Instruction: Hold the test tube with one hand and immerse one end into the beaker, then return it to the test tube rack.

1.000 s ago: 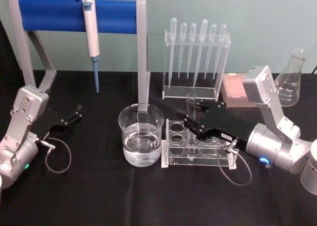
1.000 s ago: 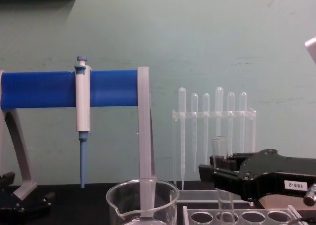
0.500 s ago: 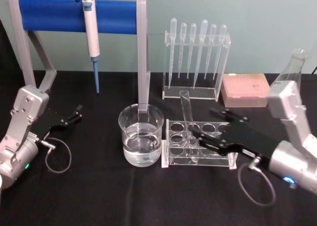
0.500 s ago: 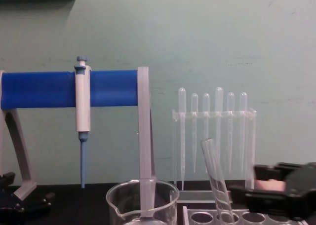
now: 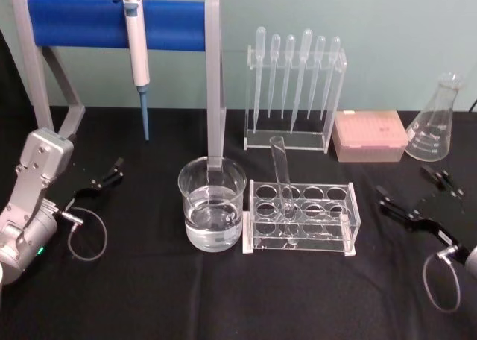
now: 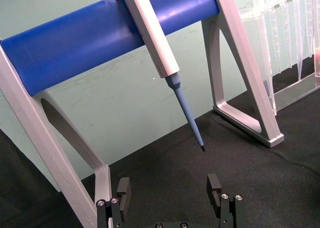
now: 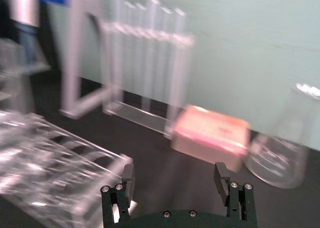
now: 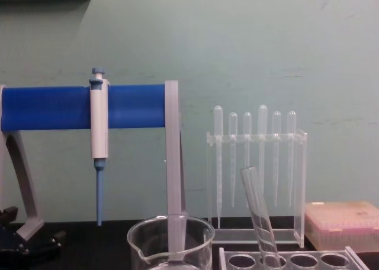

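**Test tube** (image 5: pixel 282 174): long clear glass tube, round bottom down, open rim up. Stands in a hole of the clear tube rack (image 5: pixel 301 218), in the rack's row nearer the robot, second hole from the beaker end. It leans, rim tipped toward the beaker side. Nothing grips it. Judged light, stiff, brittle and slick; it should be taken on the bare upper length above the rack, with modest squeeze, and lifted straight out so the bottom does not lever against the hole.

**Beaker** (image 5: pixel 212 212): wide clear glass, part filled with clear liquid, just beside the rack's left end, on the black table (image 5: pixel 149 295). Judged steady under its own weight, though a knock from a tilted tube could chip the rim.

**Right end effector** (image 5: pixel 414 198): well to the right of the rack, low over the table, between the rack and the conical flask (image 5: pixel 434 121). Jaws spread wide, nothing between them; the right wrist view confirms the gap.

**Left end effector** (image 5: pixel 106 177): parked well to the left of the rack, beyond the beaker, near the foot of the blue-barred stand (image 5: pixel 112 21). Jaws apart and empty, as the left wrist view shows.

**Other items**: blue-and-white pipette (image 5: pixel 136 45) hanging on the stand; bulb pipettes in a clear holder (image 5: pixel 294 83) behind the rack; pink tip box (image 5: pixel 370 134) behind and right of the rack.
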`<state>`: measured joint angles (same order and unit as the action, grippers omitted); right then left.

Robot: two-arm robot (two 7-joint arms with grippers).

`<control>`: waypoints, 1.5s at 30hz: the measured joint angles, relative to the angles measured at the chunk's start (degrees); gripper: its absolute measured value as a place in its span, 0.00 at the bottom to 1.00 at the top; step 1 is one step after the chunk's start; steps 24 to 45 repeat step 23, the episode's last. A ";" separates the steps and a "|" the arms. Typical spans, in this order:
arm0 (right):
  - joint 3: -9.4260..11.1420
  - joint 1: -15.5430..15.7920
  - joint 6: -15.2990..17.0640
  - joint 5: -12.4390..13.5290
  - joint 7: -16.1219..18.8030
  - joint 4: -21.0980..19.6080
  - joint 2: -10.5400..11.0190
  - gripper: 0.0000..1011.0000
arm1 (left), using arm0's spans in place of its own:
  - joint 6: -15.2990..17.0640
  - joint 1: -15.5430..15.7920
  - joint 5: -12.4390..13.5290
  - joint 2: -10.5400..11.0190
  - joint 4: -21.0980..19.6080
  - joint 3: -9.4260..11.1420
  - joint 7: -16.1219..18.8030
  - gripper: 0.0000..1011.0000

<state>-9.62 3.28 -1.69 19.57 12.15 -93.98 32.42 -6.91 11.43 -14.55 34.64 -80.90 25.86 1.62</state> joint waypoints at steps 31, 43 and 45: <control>-0.77 -0.58 -7.67 -10.38 -9.74 6.54 -5.84 0.99 | 0.00 0.00 0.00 0.00 0.00 0.00 0.00 0.99; -0.77 -0.58 -7.67 -10.38 -9.74 6.54 -5.84 0.99 | 0.00 0.00 0.00 0.00 0.00 0.00 0.00 0.99; -0.77 -0.58 -7.67 -10.38 -9.74 6.54 -5.84 0.99 | 0.00 0.00 0.00 0.00 0.00 0.00 0.00 0.99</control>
